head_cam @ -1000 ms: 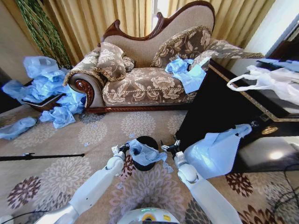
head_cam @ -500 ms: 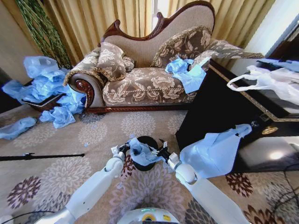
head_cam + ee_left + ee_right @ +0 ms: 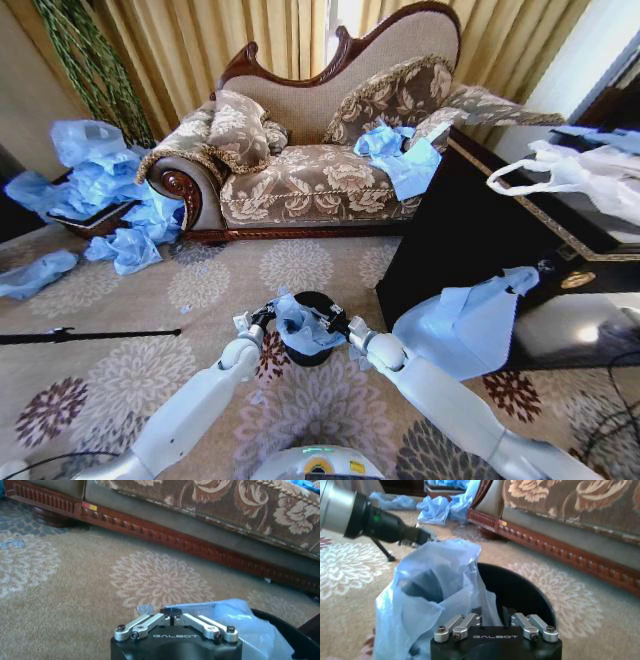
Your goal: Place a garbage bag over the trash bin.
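both grippers (image 3: 268,314) (image 3: 333,322) on garbage bag (image 3: 300,330)

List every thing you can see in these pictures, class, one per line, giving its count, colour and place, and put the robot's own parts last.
garbage bag: one, light blue, draped on the trash bin's rim, between both tools.
trash bin: one, black, on the carpet before the sofa.
sofa: one, brown floral with dark wood trim, against the curtains.
spare bags: many, light blue, heaped left of the sofa; more on the seat and over the dark table's edge.
white bag: one, white with loop handles, on the dark table.
dark table: one, black, right of the bin.
carpet: one, tan with flower medallions, covering the floor.
left tool: one, shut on the garbage bag's edge, at the bin's left.
right tool: one, fingers parted, at the bin's right rim against the bag.
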